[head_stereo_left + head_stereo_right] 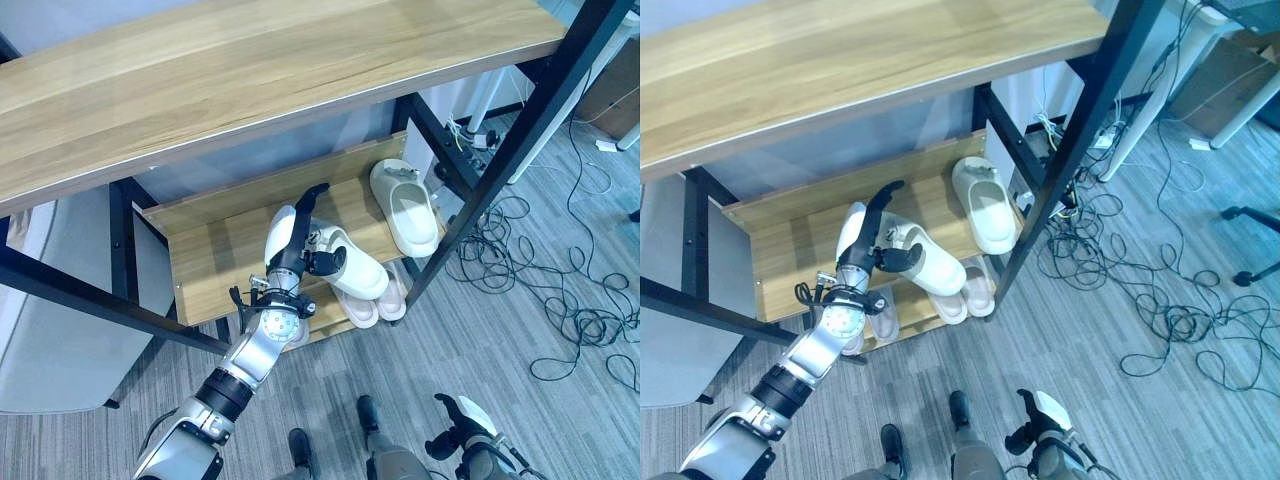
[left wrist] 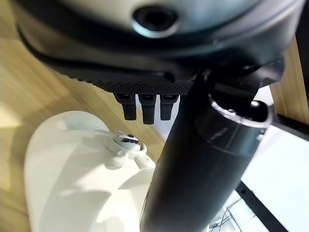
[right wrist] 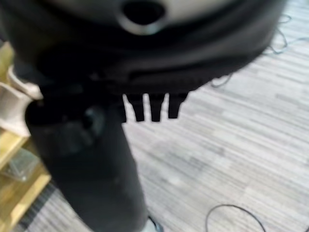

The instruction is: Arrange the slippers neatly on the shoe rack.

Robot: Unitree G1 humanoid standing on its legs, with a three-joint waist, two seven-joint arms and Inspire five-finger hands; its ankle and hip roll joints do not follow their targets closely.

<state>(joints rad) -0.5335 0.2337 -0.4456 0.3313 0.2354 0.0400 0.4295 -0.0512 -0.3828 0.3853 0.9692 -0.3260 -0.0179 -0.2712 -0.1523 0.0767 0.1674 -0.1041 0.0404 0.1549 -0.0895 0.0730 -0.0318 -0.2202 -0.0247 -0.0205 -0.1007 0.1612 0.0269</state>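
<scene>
A white slipper [image 1: 360,270] lies slantwise on the rack's middle wooden shelf [image 1: 210,255], its heel toward the front edge. My left hand [image 1: 287,238] is at its toe end. The fingers point level toward the shelf's back and the thumb [image 2: 203,159] rests against the slipper [image 2: 72,183]. A second white slipper [image 1: 405,205] lies at the shelf's right end, apart from the first. My right hand [image 1: 468,428] hangs low over the floor with relaxed fingers and holds nothing.
Pale pink slippers [image 1: 385,300] sit on the lower shelf under the white one. A wide wooden top board [image 1: 250,80] overhangs the shelves. A black slanted post [image 1: 520,140] bounds the rack on the right. Tangled cables [image 1: 560,290] lie on the grey floor.
</scene>
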